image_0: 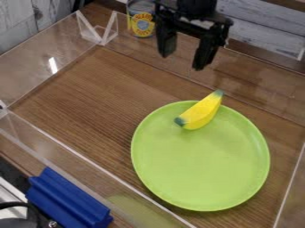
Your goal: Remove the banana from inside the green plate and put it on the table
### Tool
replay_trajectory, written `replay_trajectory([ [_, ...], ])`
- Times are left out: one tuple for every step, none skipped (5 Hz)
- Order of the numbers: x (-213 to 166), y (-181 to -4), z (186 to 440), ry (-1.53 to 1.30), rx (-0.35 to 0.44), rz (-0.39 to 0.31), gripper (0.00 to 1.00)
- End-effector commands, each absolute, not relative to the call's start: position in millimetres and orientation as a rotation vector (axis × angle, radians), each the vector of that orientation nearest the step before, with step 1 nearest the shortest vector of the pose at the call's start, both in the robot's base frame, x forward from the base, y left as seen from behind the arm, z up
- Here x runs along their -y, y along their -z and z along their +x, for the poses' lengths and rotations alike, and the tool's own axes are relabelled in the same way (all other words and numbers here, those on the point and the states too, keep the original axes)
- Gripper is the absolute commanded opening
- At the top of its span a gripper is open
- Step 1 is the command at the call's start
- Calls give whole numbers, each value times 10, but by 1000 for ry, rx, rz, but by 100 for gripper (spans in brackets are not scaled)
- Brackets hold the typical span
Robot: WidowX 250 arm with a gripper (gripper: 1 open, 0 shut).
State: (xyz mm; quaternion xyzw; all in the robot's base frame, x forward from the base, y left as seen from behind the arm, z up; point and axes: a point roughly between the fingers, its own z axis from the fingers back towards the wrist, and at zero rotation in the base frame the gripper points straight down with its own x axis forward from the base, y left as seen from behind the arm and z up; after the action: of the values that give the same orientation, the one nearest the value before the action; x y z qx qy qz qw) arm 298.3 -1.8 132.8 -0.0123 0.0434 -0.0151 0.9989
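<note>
A small yellow banana (202, 110) with a green tip lies on the far edge of the round lime-green plate (209, 169), which rests on the brown wood-grain table (95, 98). My gripper (186, 52) hangs above the table behind the plate, up and slightly left of the banana. Its two black fingers point down and stand apart, open, with nothing between them. It touches neither the banana nor the plate.
Clear acrylic walls (36, 62) run around the tabletop. A blue block (66, 203) sits at the near left corner. A yellow-labelled can (142, 23) stands at the back behind the gripper.
</note>
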Motion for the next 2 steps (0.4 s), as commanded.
replay_trajectory([
  [-17,-1482,3031,41,-33,-27,100],
  [-17,-1473,3010,49,-41,-33,100],
])
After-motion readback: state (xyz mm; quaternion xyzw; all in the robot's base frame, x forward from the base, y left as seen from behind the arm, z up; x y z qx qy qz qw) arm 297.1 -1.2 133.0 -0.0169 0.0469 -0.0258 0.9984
